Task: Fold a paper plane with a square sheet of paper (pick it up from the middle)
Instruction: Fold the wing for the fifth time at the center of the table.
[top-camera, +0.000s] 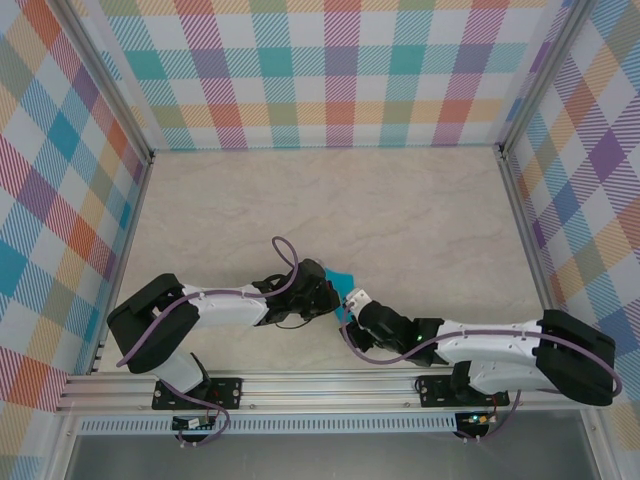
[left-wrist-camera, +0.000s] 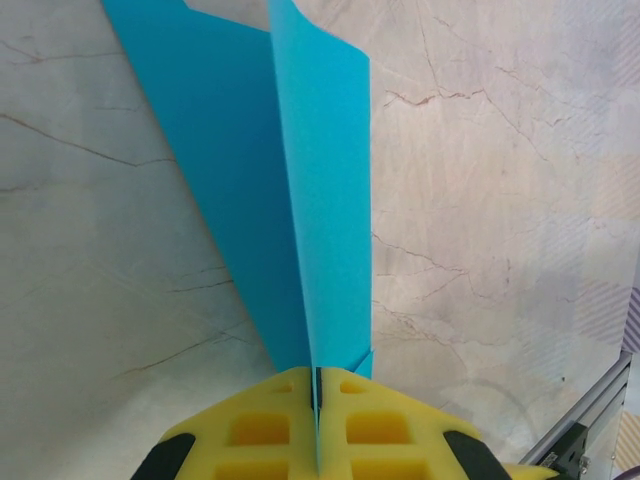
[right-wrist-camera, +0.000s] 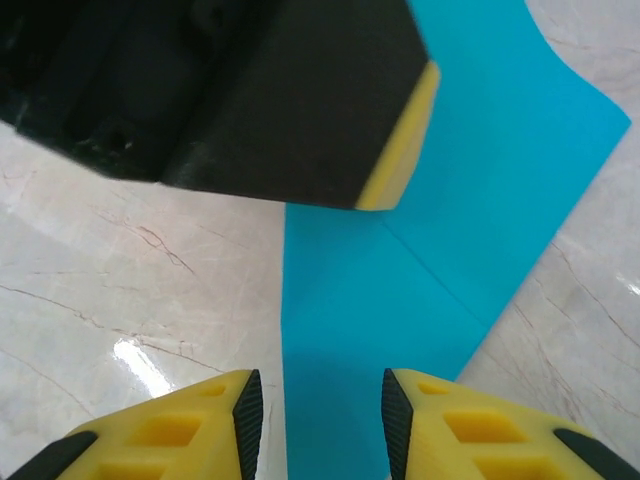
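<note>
Pinching folded teal-blue paper plane (left-wrist-camera: 250, 200) in closed left end effector (left-wrist-camera: 316, 385); straddling it, ungripped, with part-open right end effector (right-wrist-camera: 322, 400).

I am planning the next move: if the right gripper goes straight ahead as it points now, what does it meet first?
Likely the blue paper, already between the open fingers of the right gripper; beyond it, the left gripper. Depth is unclear.

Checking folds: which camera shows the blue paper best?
Left wrist view: the blue paper stands folded along its crease, its end pinched in the shut left gripper. The right wrist view shows flat layers under the open right gripper. The top view catches small patches between the arms.
</note>
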